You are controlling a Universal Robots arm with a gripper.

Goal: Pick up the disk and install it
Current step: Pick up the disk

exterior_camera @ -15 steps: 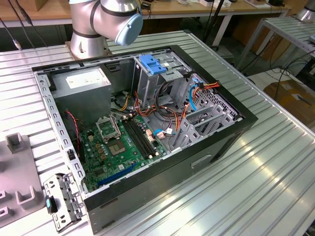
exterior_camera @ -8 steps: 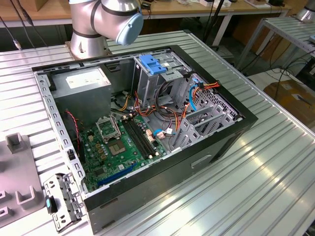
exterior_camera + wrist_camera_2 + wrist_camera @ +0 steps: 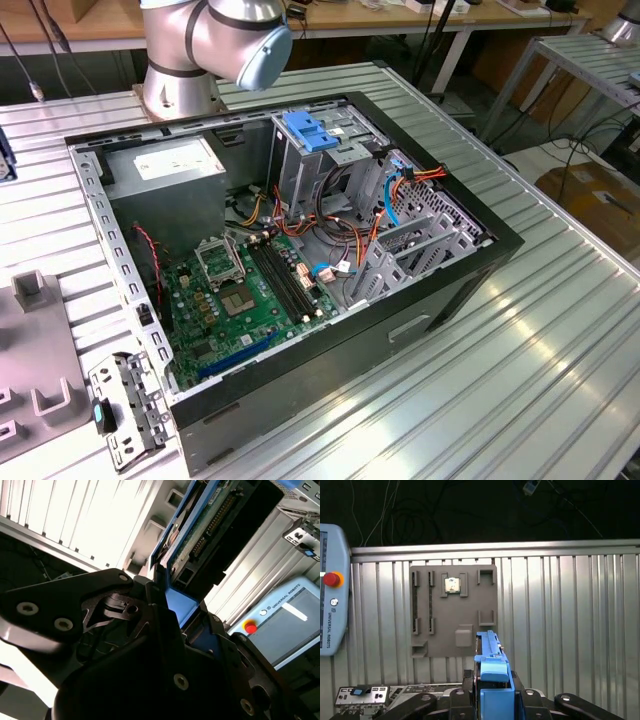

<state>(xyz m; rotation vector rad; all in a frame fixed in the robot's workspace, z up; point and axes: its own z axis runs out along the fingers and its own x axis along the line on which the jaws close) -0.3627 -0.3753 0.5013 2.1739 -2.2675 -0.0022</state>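
In the first wrist view the hand [image 3: 494,692] is closed on the disk [image 3: 491,652], gripping its blue carrier edge-on, apparently clear of the ribbed worktop [image 3: 565,610] and the grey fixture plate [image 3: 452,630] beyond. The open computer case [image 3: 450,300] occupies the centre of the exterior view

The arm [image 3: 190,40] is made of thick silver tubes with rounded joints, and one joint carries a pale blue round cap [image 3: 265,55]. The gripper [image 3: 172,605] is matt black, built from flat angular links, with small silver screw heads [image 3: 27,608] set into them
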